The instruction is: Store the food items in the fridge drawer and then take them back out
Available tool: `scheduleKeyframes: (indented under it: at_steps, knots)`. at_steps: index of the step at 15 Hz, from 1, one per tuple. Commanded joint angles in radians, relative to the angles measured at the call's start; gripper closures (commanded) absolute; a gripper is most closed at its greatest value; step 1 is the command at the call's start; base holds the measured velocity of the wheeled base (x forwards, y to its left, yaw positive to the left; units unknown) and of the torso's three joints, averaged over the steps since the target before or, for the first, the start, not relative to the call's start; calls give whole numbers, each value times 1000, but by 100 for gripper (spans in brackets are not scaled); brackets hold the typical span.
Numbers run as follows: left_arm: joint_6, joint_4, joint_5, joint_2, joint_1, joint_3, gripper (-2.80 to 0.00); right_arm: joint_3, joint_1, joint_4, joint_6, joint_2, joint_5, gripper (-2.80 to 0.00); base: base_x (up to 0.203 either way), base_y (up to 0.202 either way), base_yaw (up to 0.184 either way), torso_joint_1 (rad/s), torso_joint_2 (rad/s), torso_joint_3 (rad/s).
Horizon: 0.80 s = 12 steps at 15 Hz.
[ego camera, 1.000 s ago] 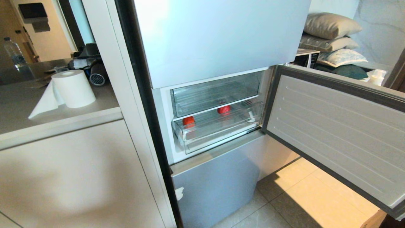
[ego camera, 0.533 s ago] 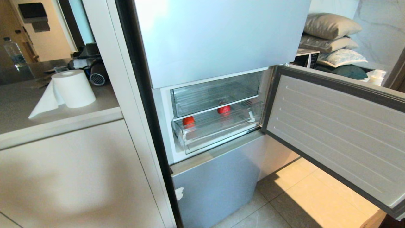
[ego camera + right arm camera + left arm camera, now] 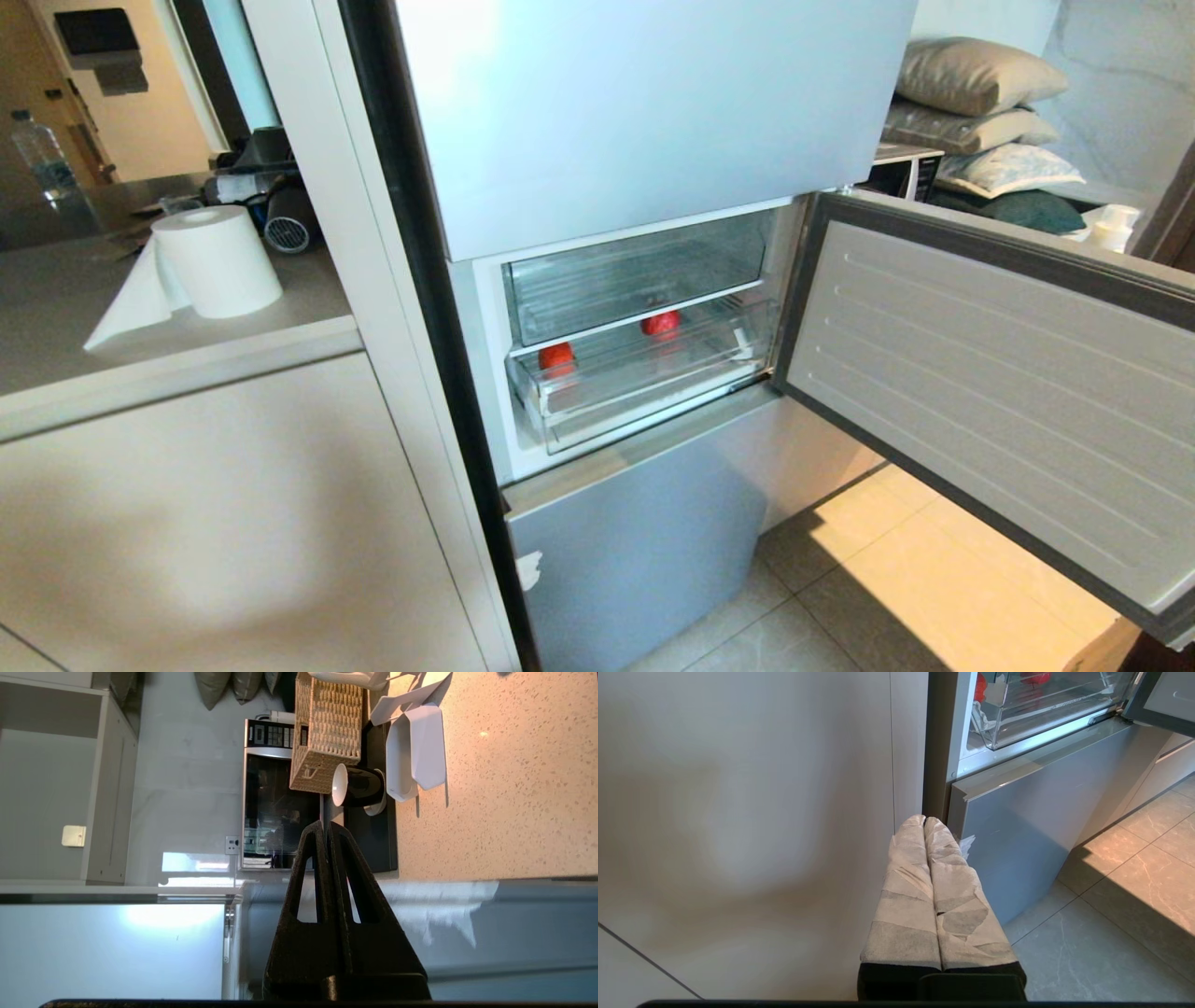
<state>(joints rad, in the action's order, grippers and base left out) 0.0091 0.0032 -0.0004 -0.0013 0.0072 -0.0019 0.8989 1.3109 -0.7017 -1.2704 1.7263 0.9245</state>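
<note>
Behind the fridge drawer lip, two food items show blurred.

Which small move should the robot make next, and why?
Probably bring the right gripper against the outside of the open fridge door to push it closed, keeping its jaws shut. Two red food items lie in the drawer, which is pulled partly out. The jaws are shut, empty and facing a microwave; the left gripper hangs low beside the fridge.
</note>
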Motion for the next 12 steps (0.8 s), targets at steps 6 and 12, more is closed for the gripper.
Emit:
scheduleKeyframes:
  at_steps: [6, 12]
  knots:
    - [0, 0, -1, 1, 0, -1, 0, 94, -133, 5, -78, 202, 53, 0, 0, 0, 0, 0, 0, 0]
    - [0, 0, 0, 1, 0, 0, 0, -28, -133, 73, -81, -8, 141, 0, 0, 0, 0, 0, 0, 0]
